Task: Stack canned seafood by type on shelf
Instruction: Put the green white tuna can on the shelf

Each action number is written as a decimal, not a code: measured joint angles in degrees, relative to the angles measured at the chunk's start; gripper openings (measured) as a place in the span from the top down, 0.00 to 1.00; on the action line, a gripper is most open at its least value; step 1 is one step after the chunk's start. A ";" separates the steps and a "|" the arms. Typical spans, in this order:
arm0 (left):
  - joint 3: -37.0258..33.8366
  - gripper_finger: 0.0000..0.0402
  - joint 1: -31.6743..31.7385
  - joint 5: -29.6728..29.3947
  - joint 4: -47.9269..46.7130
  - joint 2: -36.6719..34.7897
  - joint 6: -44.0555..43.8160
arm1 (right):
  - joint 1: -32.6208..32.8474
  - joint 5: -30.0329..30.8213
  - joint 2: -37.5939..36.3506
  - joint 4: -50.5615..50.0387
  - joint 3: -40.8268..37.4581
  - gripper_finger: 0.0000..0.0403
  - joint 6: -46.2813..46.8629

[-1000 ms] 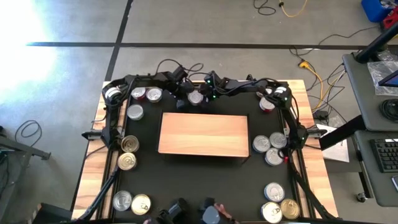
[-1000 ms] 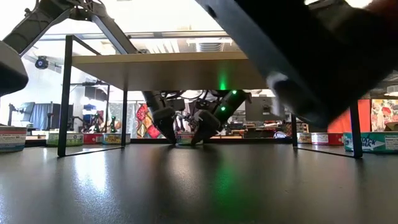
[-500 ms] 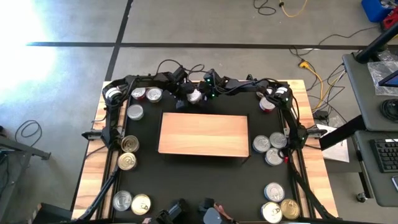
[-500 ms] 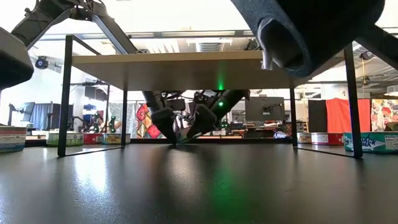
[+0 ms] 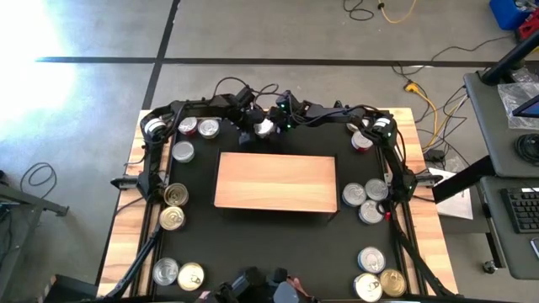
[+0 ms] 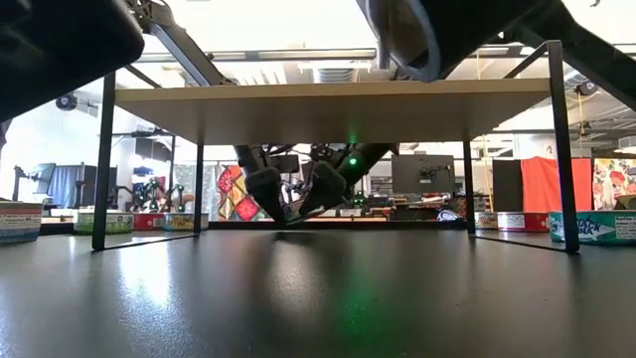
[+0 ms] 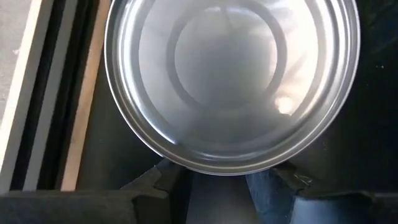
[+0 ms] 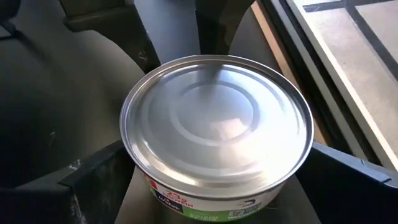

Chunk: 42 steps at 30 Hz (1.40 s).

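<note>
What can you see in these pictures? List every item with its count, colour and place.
Seafood tins: sixteen, silver or gold lids, two reddish, placed around the shelf on the mat.
Silver tin: one of those, behind the shelf, between both pincers.
Shelf: one, pale wood on black legs, centre of the mat.
Mat: one, black, covering the table.
Table: one, light wood rim.
Cables: several, yellow and black, on the grey floor.
Left pincer: one, dark, at the silver tin.
Right pincer: one, dark, open, one finger on each side of that tin.
</note>
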 joint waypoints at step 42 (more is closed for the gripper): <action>2.24 0.52 -0.12 -2.82 -12.13 -20.46 -12.39 | 1.31 9.91 -22.34 -28.45 3.53 0.10 5.63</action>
